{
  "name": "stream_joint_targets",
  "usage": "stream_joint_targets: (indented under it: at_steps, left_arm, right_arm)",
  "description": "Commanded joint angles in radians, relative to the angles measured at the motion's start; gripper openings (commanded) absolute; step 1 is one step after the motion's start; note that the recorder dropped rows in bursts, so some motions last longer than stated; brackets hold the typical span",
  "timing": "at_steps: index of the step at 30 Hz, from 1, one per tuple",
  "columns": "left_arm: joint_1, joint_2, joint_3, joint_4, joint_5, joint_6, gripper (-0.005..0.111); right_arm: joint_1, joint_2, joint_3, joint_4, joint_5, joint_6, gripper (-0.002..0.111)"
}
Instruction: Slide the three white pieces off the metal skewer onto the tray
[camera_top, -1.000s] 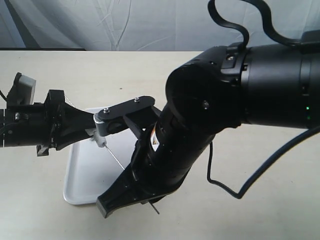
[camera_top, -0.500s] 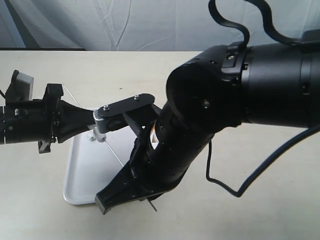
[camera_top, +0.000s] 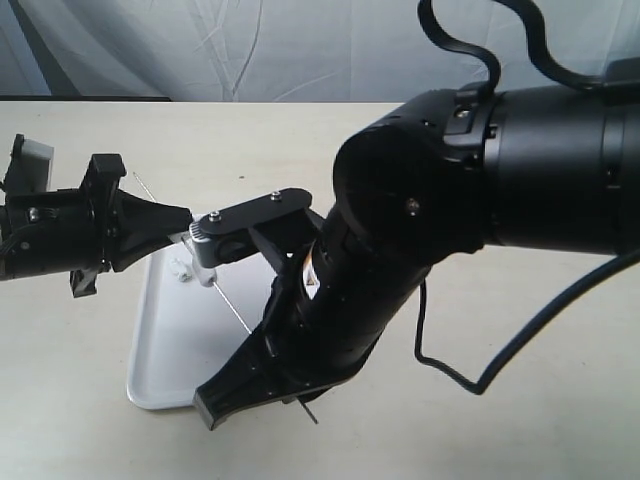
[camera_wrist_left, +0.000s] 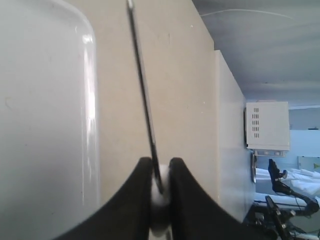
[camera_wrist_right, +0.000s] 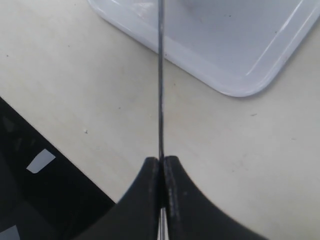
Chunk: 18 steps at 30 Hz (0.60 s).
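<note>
Metal skewer (camera_top: 232, 312) slanting over tray (camera_top: 165, 370): right gripper (camera_wrist_right: 161, 161) pinching 5 o'clock end, anchoring; left gripper (camera_wrist_left: 160, 162) squeezing white piece (camera_wrist_left: 160, 200), 11 o'clock.

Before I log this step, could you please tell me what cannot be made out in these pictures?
White specks over the tray: exterior view, too small and blurred to count or identify.
White piece in the left hand: left wrist view, its fingers hide most of it.
Metal skewer: exterior view, the right arm covers its lower stretch.
</note>
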Motion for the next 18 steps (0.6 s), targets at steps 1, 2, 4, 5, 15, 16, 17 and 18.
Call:
stream_joint_targets:
  at_steps: [1,2,4,5,15,16,17,18]
  left_arm:
    - [-0.002,-0.006,-0.004,-0.104,0.089,0.035,0.000]
    - [-0.002,-0.006,-0.004,-0.117,0.091,0.035,0.000]
    - [-0.002,-0.006,-0.004,-0.142,0.105,0.037,0.000]
    - [-0.002,-0.006,-0.007,-0.148,0.113,0.037,0.000]
    - [0.000,-0.006,-0.013,-0.243,0.244,0.108,0.000]
    - [0.000,-0.006,-0.013,-0.254,0.247,0.126,0.000]
    - [0.000,-0.006,-0.013,-0.266,0.247,0.139,0.000]
    - [0.000,-0.006,-0.013,-0.277,0.247,0.147,0.000]
  right_arm:
    - [0.003,-0.009,-0.004,-0.006,0.076,-0.007,-0.001]
    - [0.003,-0.009,-0.004,-0.009,0.083,-0.007,-0.001]
    - [0.003,-0.009,-0.004,-0.009,0.093,-0.007,-0.001]
    - [0.003,-0.009,-0.004,-0.009,0.097,-0.007,-0.001]
    - [0.003,-0.009,-0.004,-0.010,0.119,-0.007,-0.001]
    - [0.003,-0.009,-0.004,-0.010,0.119,-0.007,-0.001]
    - [0.003,-0.009,-0.004,-0.010,0.123,-0.007,-0.001]
    - [0.003,-0.009,-0.004,-0.010,0.125,-0.007,-0.001]
